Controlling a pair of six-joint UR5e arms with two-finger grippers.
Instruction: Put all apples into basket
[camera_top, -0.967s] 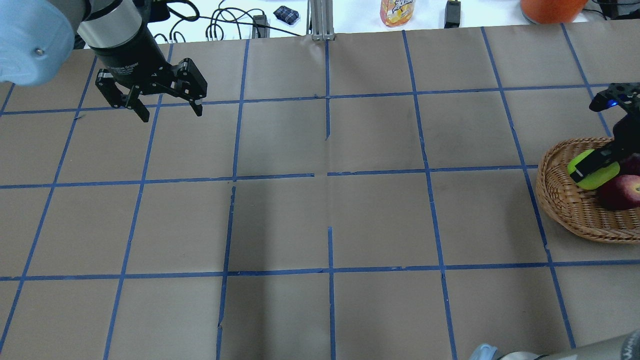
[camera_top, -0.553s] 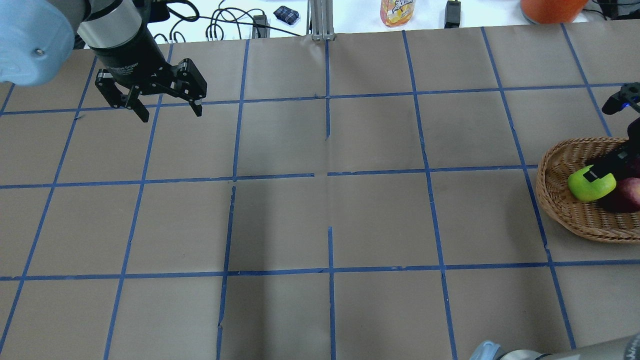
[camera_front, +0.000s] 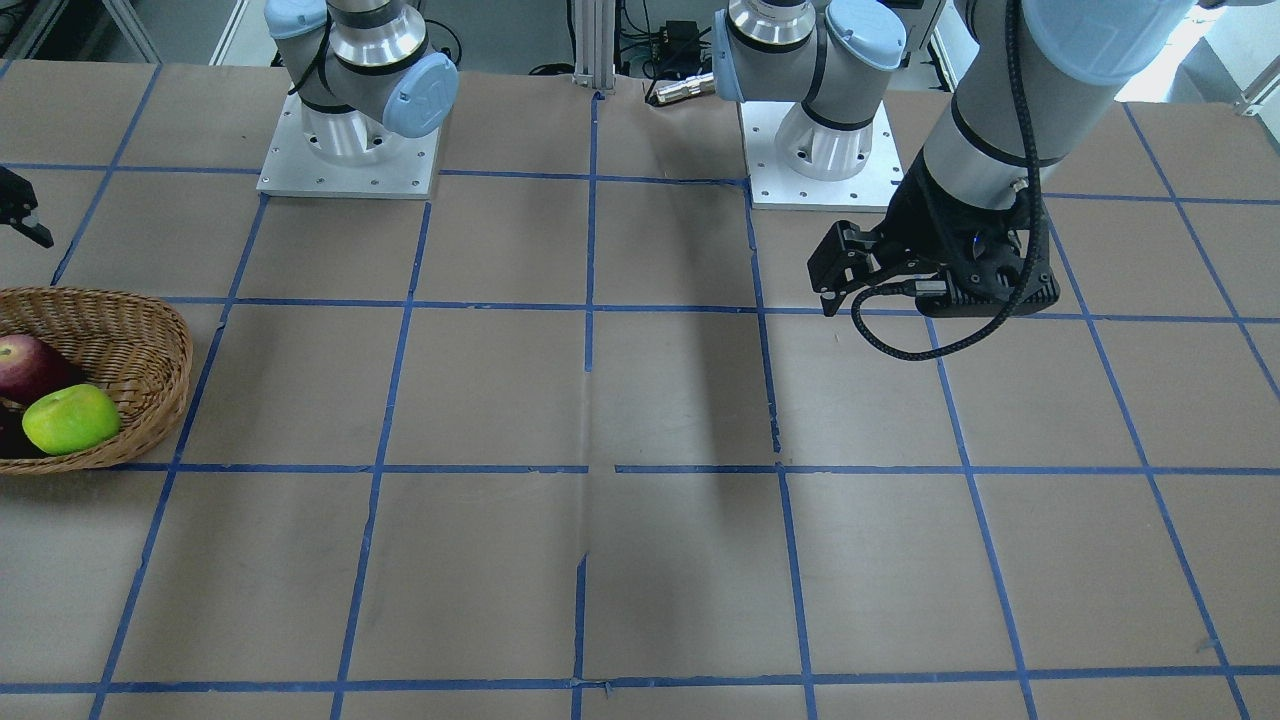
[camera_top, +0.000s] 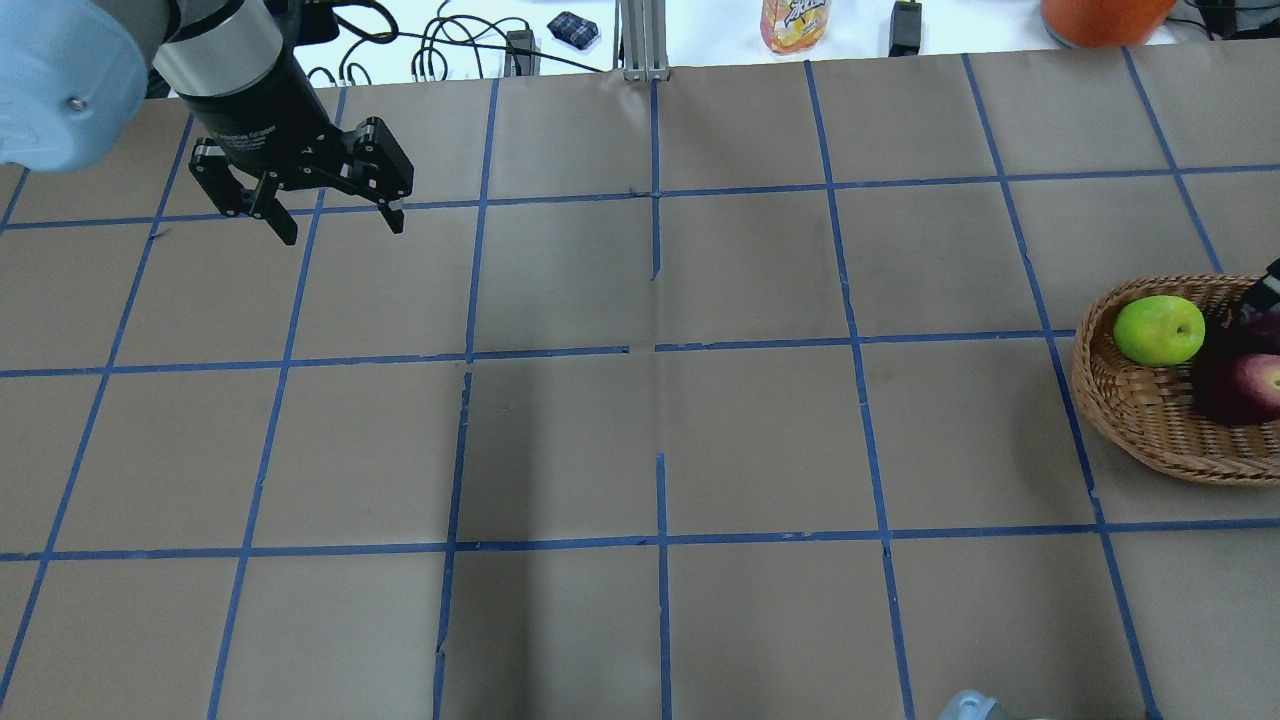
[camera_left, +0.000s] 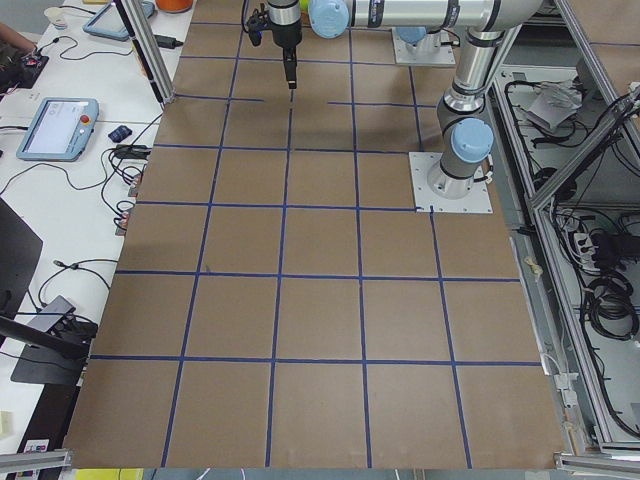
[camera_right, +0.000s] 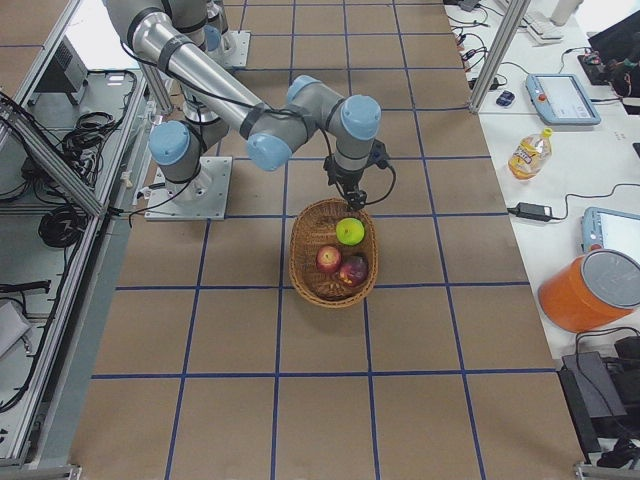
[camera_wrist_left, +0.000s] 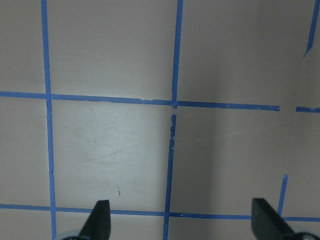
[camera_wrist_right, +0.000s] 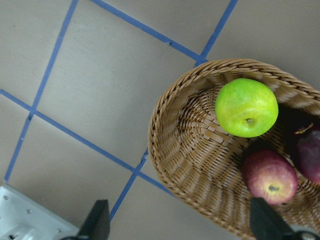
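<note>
The wicker basket (camera_top: 1150, 430) sits at the table's right edge. It holds all three apples: the green apple (camera_top: 1159, 330), the red apple (camera_top: 1245, 388) and the maroon apple (camera_top: 1258, 322), which is partly hidden. In the right wrist view the green apple (camera_wrist_right: 246, 107), red apple (camera_wrist_right: 270, 176) and maroon apple (camera_wrist_right: 307, 152) lie inside the basket (camera_wrist_right: 170, 150). My right gripper (camera_wrist_right: 180, 225) is open and empty, above and beside the basket. Only its tip (camera_top: 1262, 290) shows overhead. My left gripper (camera_top: 343, 228) is open and empty over bare table at the far left.
A juice bottle (camera_top: 795, 25), an orange bucket (camera_top: 1100, 20) and cables lie beyond the table's far edge. The two arm bases (camera_front: 350, 150) (camera_front: 820, 150) stand on the robot's side. Blue tape lines grid the brown table.
My right gripper has let go of the green apple and drawn back off the right edge. The green apple now rests in the basket. The left arm has not moved.
</note>
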